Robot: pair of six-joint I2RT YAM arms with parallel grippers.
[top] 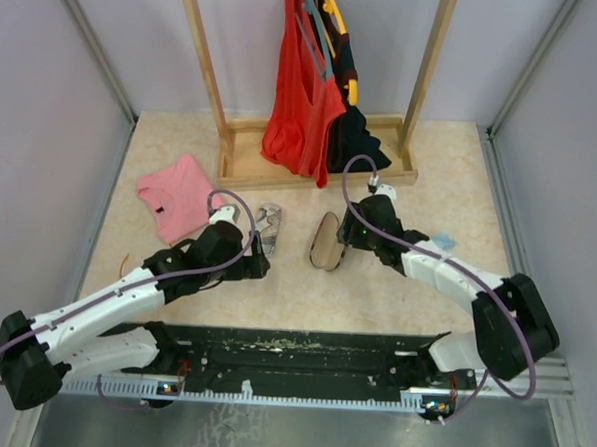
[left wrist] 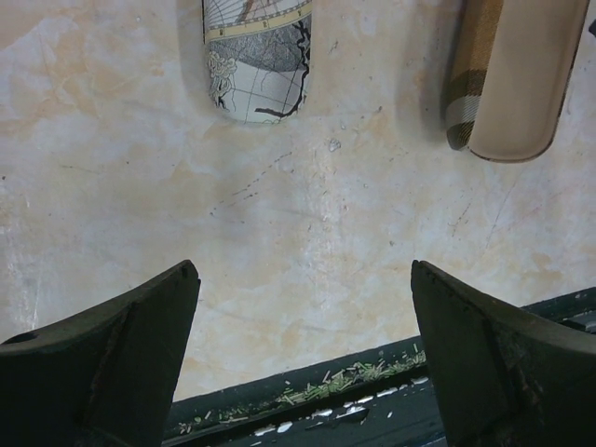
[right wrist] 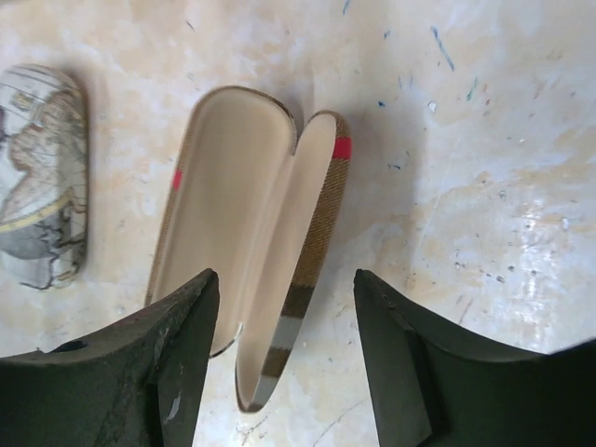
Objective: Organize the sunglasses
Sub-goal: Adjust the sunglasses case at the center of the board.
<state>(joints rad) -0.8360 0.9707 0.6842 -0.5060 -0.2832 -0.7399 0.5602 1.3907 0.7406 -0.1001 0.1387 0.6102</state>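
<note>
The sunglasses do not show clearly in any view. A thin reddish curve (top: pixel 126 263) lies on the table left of my left arm, and I cannot tell what it is. An open brown case (right wrist: pixel 247 233) with a red stripe and a cream lining lies mid-table (top: pixel 326 241). My right gripper (right wrist: pixel 284 279) is open and hovers over the case's near end, its fingers either side of the lid edge (top: pixel 344 238). My left gripper (left wrist: pixel 305 270) is open and empty over bare table near the front rail (top: pixel 259 262).
A shut map-printed case (top: pixel 268 223) lies left of the brown one and shows in the left wrist view (left wrist: pixel 258 56). A pink cloth (top: pixel 178 195) lies at the back left. A light blue cloth (top: pixel 445 241) lies right. A wooden rack (top: pixel 316 169) with hanging clothes stands behind.
</note>
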